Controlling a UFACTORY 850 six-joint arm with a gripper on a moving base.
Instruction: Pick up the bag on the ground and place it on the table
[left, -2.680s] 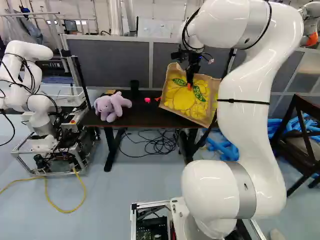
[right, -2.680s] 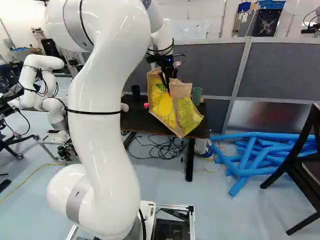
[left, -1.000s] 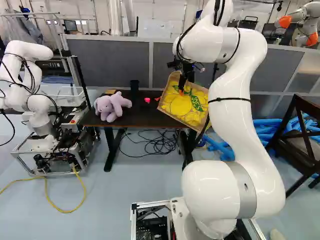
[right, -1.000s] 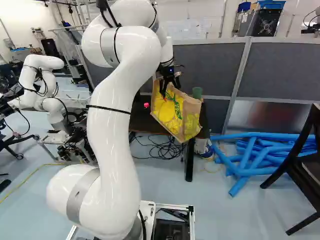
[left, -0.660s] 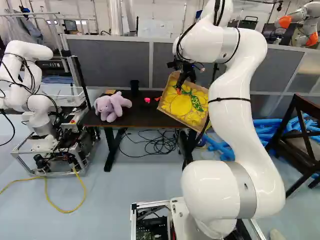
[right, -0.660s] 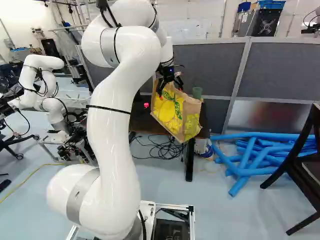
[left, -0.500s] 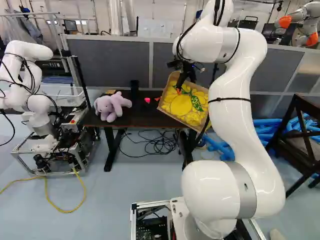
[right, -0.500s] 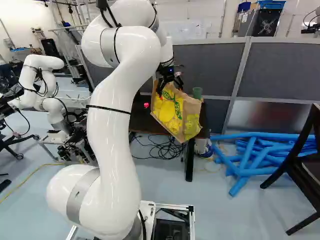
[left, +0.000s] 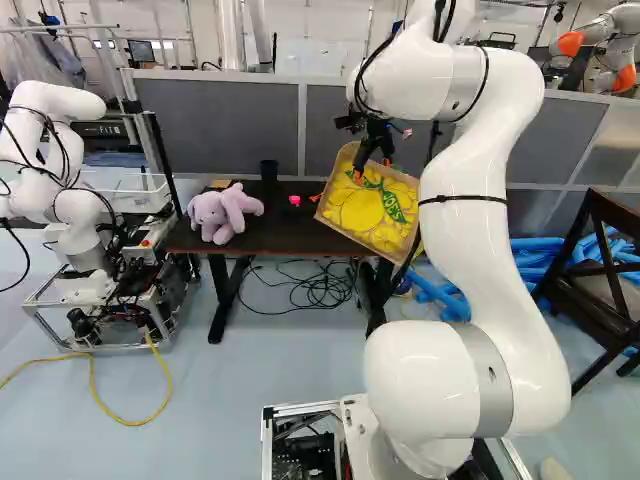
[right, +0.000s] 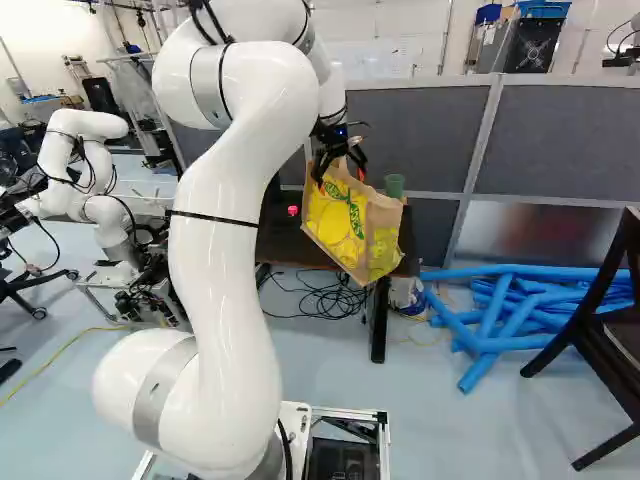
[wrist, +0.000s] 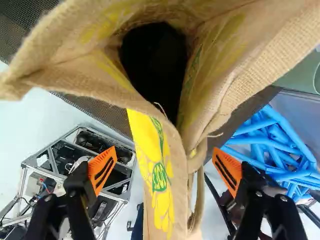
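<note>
- Bag (left: 370, 210) stood at the desk's (left: 270, 240) right end in the left base view, near the front edge — couldn't tell if its base overhung.
- Fingers (wrist: 97, 165) were spread wide, bag cloth and handle (wrist: 200, 195) between them, nothing gripped.
- Looked like light woven sacking: soft, foldable, grippy, not fragile. Contents hidden in the dark mouth, so weight was a guess.
- Best hold: handle roots with the rim; a wall alone would likely buckle.
- Placing looked done — next call was a straight, slow back-off, since a snagged handle could tip it.
</note>
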